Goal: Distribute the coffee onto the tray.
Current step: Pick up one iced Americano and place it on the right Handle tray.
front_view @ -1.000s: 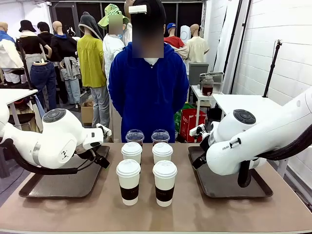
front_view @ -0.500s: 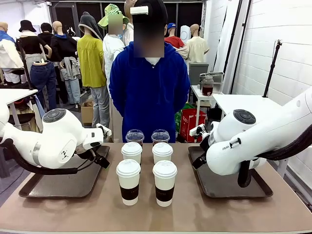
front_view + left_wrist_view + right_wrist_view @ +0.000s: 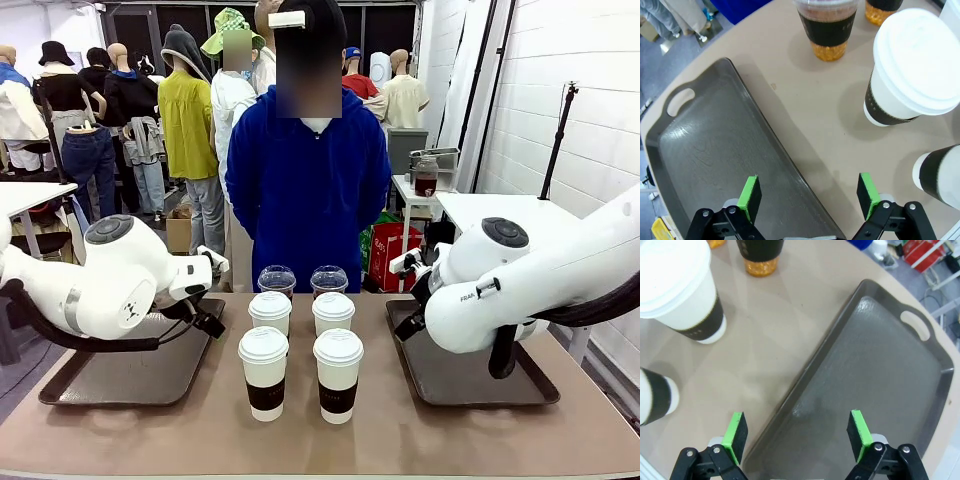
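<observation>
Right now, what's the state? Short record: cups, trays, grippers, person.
paper cups: four, lidded, upright on table, two rows in the middle
iced coffees: two, behind the paper cups
left tray: no cup on it
right tray: no cup on it
left gripper: open, over left tray's inner edge
right gripper: open, over right tray's inner edge
person: standing at far side

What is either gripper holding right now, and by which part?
Nothing is held. The left gripper and right gripper both hang open above the table, and the cups stand untouched.
</observation>
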Controlling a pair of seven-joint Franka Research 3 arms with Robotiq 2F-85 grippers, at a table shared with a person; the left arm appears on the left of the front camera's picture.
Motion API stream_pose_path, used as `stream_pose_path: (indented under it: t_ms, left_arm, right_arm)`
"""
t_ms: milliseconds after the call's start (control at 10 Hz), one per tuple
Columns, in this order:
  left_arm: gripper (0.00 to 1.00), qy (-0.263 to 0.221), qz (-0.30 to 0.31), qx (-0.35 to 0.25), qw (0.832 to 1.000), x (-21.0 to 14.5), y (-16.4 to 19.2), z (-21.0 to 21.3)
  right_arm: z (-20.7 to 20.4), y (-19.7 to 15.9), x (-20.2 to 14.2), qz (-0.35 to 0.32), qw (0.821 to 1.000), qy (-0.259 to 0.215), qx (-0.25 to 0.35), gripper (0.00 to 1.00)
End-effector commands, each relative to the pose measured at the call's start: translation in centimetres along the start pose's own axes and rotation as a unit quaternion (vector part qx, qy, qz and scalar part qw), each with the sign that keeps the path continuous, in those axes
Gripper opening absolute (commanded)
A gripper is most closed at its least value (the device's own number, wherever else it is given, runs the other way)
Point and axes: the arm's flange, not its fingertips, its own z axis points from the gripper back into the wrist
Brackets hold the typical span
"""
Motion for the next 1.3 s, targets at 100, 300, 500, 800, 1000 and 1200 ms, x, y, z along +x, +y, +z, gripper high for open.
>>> stream_pose_path:
  t_ms: [100,300,500,800,1000,1200]
  left_arm:
    - [1.0,0.005,-0.011,0.028,1.0,1.9,-0.6,5.0]
    - [1.0,0.002,-0.011,0.028,1.0,2.4,-0.7,7.9]
    - [1.0,-0.005,-0.015,0.03,0.999,2.7,-1.2,10.2]
    - [1.0,0.011,-0.01,0.027,1.0,2.6,-1.2,10.6]
    - [1.0,0.0,-0.018,0.014,1.0,2.5,-1.0,10.9]
    - [1.0,-0.026,-0.054,-0.027,0.998,1.6,-0.4,12.1]
  right_arm:
    - [5.2,-1.1,0.8,0.02,0.999,-0.014,0.034,1.0]
    - [8.3,-0.8,1.1,0.04,0.998,-0.027,0.047,1.0]
    - [10.5,-0.7,1.3,0.06,0.996,-0.033,0.057,1.0]
    - [10.7,-0.6,1.6,0.054,0.996,-0.032,0.065,1.0]
    - [11.4,-1.1,1.3,0.059,0.995,-0.038,0.077,1.0]
    - [13.5,-2.2,0.6,0.093,0.988,-0.061,0.106,1.0]
